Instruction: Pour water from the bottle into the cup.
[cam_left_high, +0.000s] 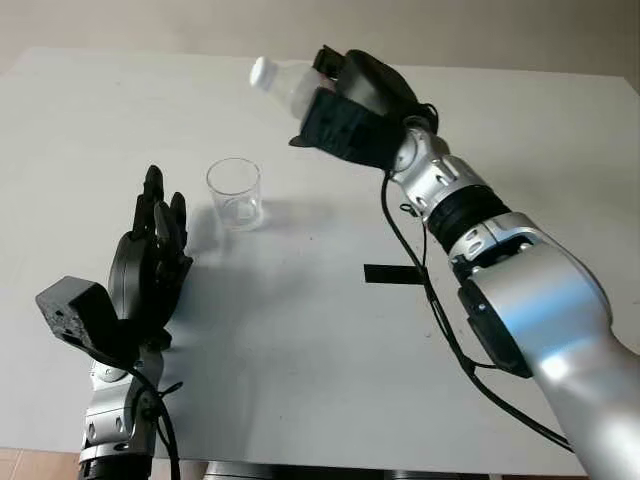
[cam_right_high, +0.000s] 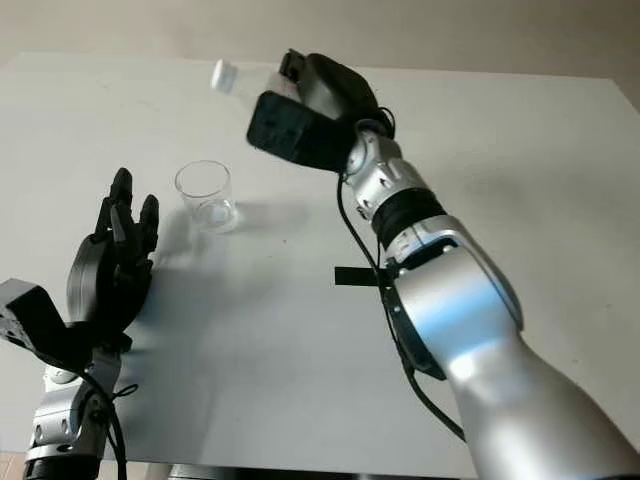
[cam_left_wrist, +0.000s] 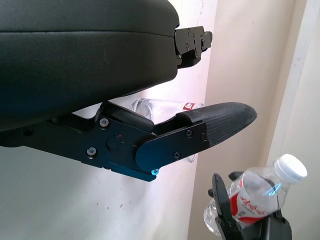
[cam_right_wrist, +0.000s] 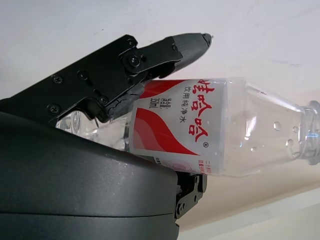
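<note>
One bottle (cam_left_high: 285, 84) is grasped by the right hand (cam_left_high: 350, 105), far above one cup (cam_left_high: 234, 193); the left hand (cam_left_high: 150, 255) is released, near left.

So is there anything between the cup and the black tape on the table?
No. In the left eye view, only bare white table lies between the cup and the tape.

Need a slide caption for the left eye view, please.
Right hand holds the capped bottle tilted above the table, beyond the clear cup; left hand open beside the cup.
</note>
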